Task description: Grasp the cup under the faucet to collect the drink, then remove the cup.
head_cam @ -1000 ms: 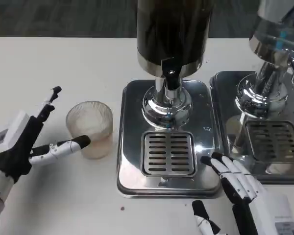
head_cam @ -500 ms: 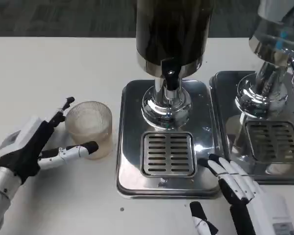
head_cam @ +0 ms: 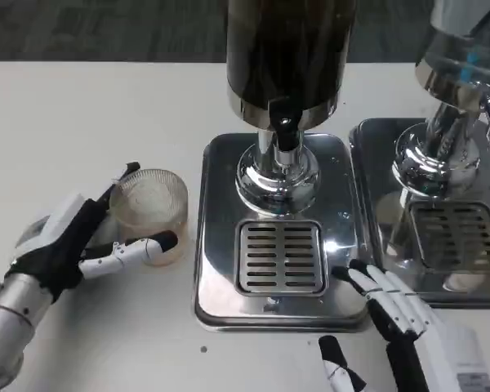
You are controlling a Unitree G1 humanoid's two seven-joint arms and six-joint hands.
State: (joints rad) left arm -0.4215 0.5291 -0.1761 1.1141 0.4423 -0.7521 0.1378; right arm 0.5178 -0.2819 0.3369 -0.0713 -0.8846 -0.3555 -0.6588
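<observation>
Closing around the cup (head_cam: 152, 214), left hand (head_cam: 73, 242) fingers spread on either side, firm grip not yet certain. Cup standing on the surface (head_cam: 90, 106) left of the drip tray (head_cam: 278, 256), not under the faucet (head_cam: 286, 131); filling and removal undone. Right hand (head_cam: 400, 314) wide, holding nothing, at the tray's corner. No readable writing anywhere.

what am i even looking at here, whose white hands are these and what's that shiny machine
This is one view from a camera on a humanoid robot's head, looking down at a white table. The left robot hand has its fingers spread around a clear ribbed cup without clearly gripping it. The right robot hand rests open at the corner of a drink dispenser's steel base. The dispenser's faucet hangs over a slotted drip grate. A second dispenser stands to the right.
</observation>
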